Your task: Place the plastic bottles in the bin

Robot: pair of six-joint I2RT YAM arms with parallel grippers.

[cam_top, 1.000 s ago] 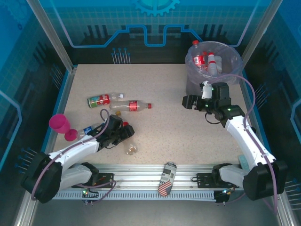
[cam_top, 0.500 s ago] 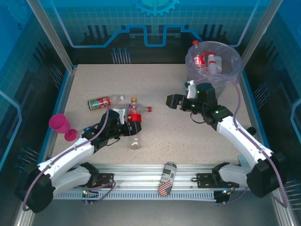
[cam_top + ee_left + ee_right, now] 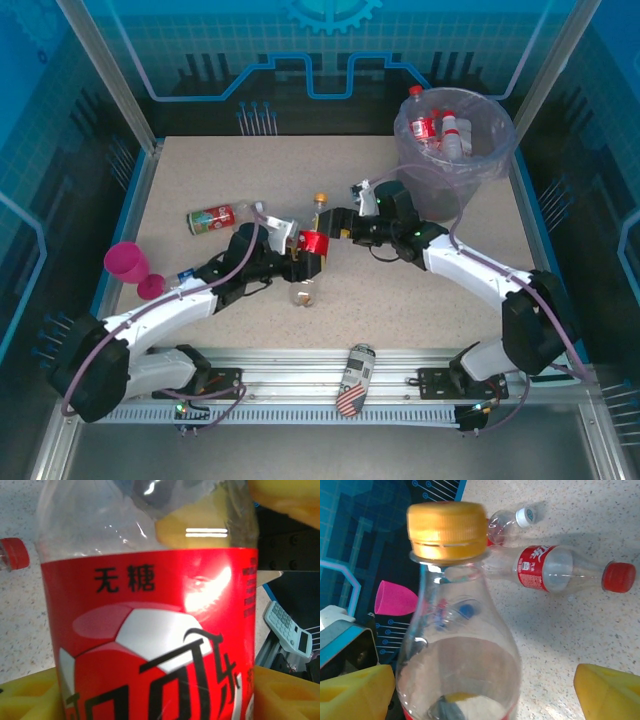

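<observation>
Handing over is the step in hand: the left gripper (image 3: 298,256) has its jaws clamped on the red label of an orange-capped plastic bottle (image 3: 316,243), holding it roughly level over the middle of the worktop (image 3: 400,310). The right gripper (image 3: 338,222) sits just beside the bottle's upper part. In the right wrist view its jaws stand wide apart, one yellow finger (image 3: 355,692) on either side of the clear shoulder below the orange cap (image 3: 447,530), neither visibly touching the plastic.

So the bottle is in the left arm's grip, well short of the bin (image 3: 497,150), which stands at the far right corner with two bottles already inside.

By my reading, the next move calls for the right jaws to close on the neck or shoulder before the left ones let go; releasing too soon would drop the bottle. Thin clear plastic will likely flex, so a firm, centred squeeze seems wise. After that comes a carry to the bin. A red-capped bottle (image 3: 545,572) and a white-capped bottle (image 3: 512,522) lie on the worktop beyond, not yet collected.
</observation>
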